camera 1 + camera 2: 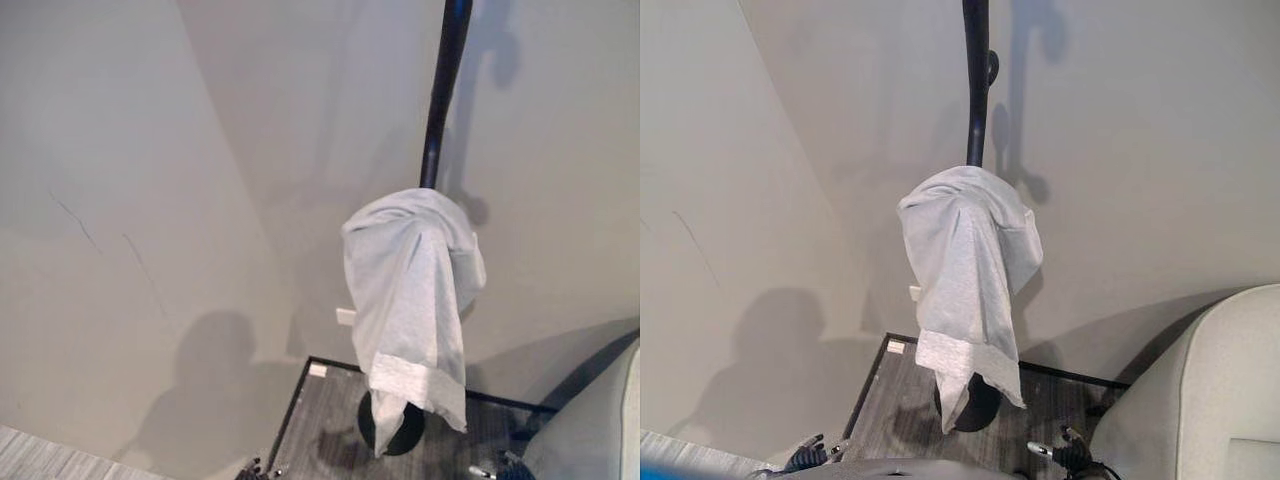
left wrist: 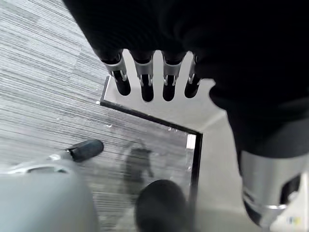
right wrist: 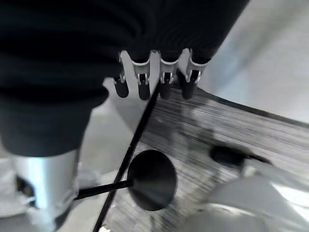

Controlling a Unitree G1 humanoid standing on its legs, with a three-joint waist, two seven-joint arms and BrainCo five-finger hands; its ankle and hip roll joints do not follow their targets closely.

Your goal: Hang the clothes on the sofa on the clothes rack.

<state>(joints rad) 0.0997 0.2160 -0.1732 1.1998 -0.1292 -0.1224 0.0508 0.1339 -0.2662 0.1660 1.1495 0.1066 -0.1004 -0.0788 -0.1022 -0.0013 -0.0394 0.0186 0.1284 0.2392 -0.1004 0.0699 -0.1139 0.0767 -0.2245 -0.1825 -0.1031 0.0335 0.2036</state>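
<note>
Hanging low and empty, the left hand (image 2: 154,82) has its fingers straight and relaxed, thumb (image 2: 263,193) apart, nothing between them. Same story on the right hand (image 3: 152,79): fingers loose and spread above the floor (image 3: 231,125), holding nothing. Both hands peek in at the bottom edge of the head views, down near the carpet.

Out from the hands, the round black base (image 3: 152,179) of the rack sits on the grey floor, just inside the black trim at the room's corner. Up the pole (image 1: 977,90), there's the garment (image 1: 970,280): a pale grey piece of clothing draped over a hook, folds falling down along the pole, its hem dangling just above the base. The sofa (image 1: 1210,400) sits at the lower right, its visible part bare.

That cloth looks light, soft and floppy; it would sag and slide if nudged, so the spot to take it is the bunched top where it sits on the hook. Judging by this, the hanging looks done.
</note>
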